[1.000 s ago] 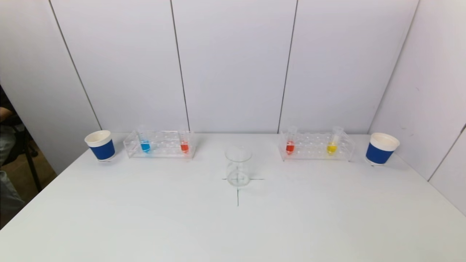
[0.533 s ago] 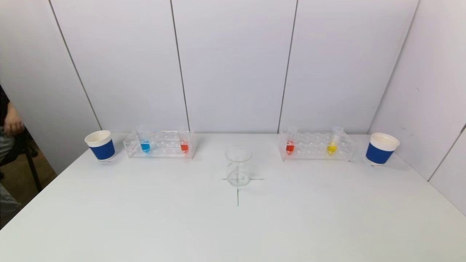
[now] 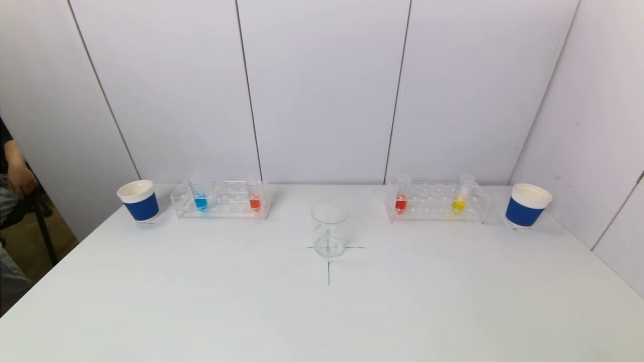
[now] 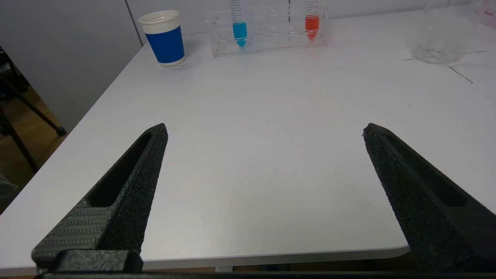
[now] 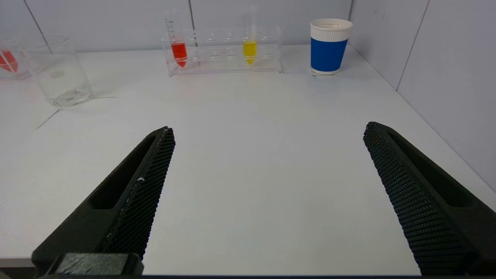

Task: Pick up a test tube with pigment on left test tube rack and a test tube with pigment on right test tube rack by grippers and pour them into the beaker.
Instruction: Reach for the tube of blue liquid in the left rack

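1. White table: wide bare surface between its near edge and the glassware.
2. Two clear plastic racks, left rack and right rack, along the far edge; empty clear glass beaker between them, nearer.
3. Tubes upright: blue-filled tube, orange-filled tube; red-filled tube, yellow-filled tube.
4. Left gripper and right gripper hover at the near edge, jaws spread wide, empty; each faces its own rack, well apart.
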You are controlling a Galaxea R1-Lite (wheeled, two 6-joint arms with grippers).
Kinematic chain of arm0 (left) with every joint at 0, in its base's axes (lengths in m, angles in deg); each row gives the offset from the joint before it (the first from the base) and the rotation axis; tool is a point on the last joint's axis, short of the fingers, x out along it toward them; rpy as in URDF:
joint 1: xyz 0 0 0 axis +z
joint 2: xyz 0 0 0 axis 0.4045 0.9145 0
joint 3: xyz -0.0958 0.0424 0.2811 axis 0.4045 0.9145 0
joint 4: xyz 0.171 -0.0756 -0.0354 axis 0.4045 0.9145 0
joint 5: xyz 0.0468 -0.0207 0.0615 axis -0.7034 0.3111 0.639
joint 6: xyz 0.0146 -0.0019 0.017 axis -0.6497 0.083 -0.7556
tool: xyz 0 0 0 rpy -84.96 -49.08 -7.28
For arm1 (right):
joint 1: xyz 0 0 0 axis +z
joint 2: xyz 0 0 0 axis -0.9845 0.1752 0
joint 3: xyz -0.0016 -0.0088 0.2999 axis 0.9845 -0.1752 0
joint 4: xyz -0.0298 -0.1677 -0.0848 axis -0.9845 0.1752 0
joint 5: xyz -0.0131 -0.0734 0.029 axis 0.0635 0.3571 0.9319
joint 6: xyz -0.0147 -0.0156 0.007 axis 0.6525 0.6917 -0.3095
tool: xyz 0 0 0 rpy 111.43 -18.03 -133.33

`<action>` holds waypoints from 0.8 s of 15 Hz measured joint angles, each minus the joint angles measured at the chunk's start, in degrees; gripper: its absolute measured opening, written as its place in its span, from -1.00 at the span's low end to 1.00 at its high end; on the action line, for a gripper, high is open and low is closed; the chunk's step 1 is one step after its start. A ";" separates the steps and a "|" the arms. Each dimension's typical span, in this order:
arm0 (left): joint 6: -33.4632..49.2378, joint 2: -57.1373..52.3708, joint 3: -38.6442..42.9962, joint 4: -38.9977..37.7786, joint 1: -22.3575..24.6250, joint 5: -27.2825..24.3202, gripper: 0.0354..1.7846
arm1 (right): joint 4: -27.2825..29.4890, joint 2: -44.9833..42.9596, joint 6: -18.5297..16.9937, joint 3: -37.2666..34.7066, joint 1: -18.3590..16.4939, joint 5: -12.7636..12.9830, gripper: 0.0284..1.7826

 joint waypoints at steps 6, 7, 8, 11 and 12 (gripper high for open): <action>-0.22 0.00 -2.61 1.37 0.02 0.00 0.98 | 0.01 0.00 0.02 0.00 0.00 0.01 0.99; -0.24 0.05 -4.68 2.89 0.02 -0.22 0.98 | 0.00 0.00 0.00 0.00 0.00 0.00 0.99; -0.24 0.26 -7.19 4.74 0.00 -0.60 0.98 | 0.00 0.00 0.02 0.00 0.00 0.00 0.99; 0.00 3.93 -15.59 8.64 -0.06 -1.68 0.98 | 0.00 0.00 0.00 0.00 0.00 0.00 0.99; 0.20 6.30 -18.32 8.77 -0.06 -1.71 0.98 | 0.00 0.00 0.00 0.00 0.00 0.00 0.99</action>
